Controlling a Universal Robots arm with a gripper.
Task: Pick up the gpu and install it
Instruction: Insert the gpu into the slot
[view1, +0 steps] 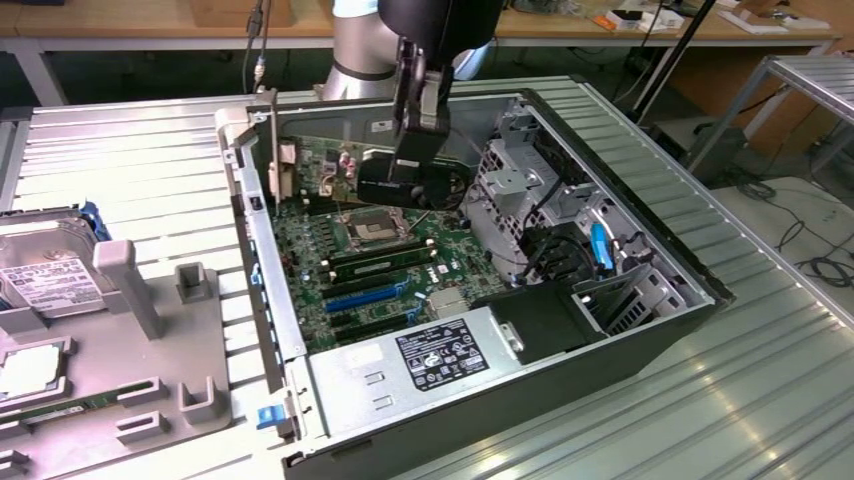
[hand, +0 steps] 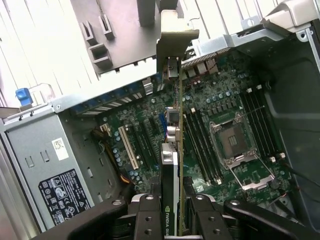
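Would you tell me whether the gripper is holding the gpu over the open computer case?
Yes, the gpu stands edge-on, clamped between the fingers of the gripper above the motherboard.

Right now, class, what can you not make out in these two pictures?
- Wrist view: the gpu stands edge-on, so its faces are hidden; the picture's edge cuts off its near end.
- Exterior view: the arm hides a small part of the motherboard beneath it.
- Exterior view: power supply label too small to read.
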